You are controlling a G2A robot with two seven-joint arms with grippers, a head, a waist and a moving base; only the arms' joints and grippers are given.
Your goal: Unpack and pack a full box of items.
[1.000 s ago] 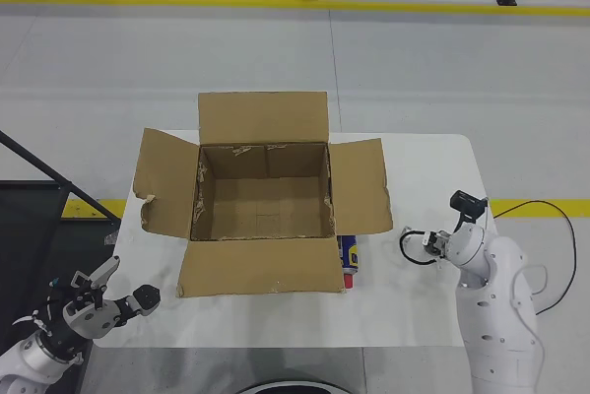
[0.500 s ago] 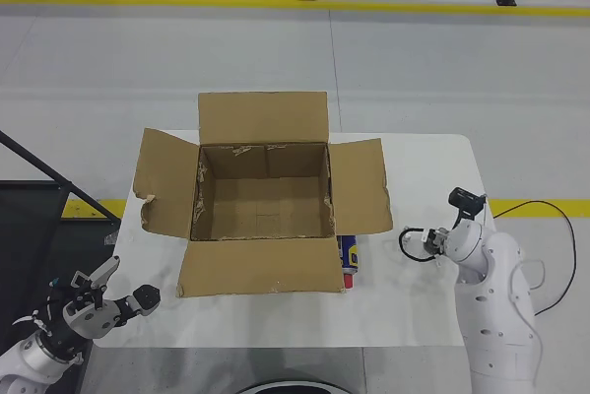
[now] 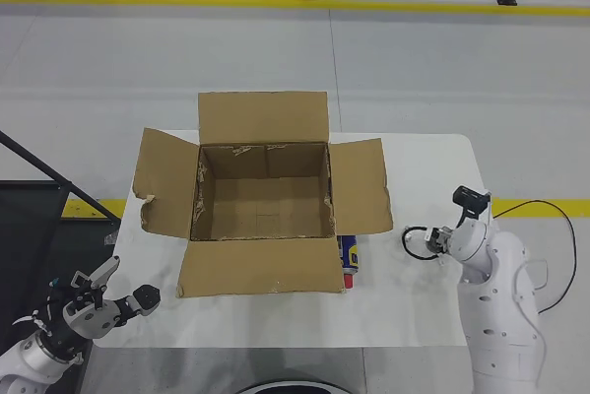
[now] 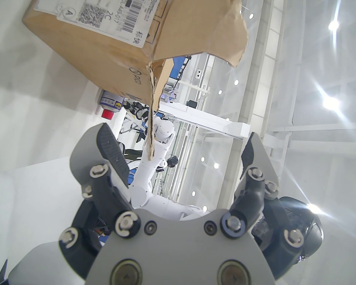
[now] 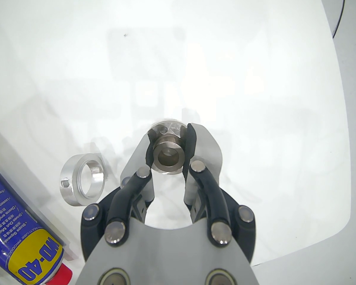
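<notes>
An open cardboard box (image 3: 263, 207) stands mid-table with its flaps spread; its inside looks bare. A blue spray can (image 3: 347, 256) lies against the box's front right corner and shows as spray can (image 5: 23, 238) in the right wrist view. My right gripper (image 5: 169, 139) is over the table right of the can, shut on a small metal bushing (image 5: 167, 153). Beside it a silver collar ring (image 5: 82, 179) lies on the table. My left gripper (image 4: 179, 139) hangs open and holds nothing off the table's front left corner, facing the box (image 4: 101, 31).
The white table (image 3: 423, 177) has bare room right of the box and along its front edge. A black frame (image 3: 29, 163) stands at the left, outside the table. A black cable (image 3: 541, 212) trails on the floor at the right.
The right arm has drifted slightly toward the table's right edge and its gripper has closed on the bushing. The left arm has not moved.
</notes>
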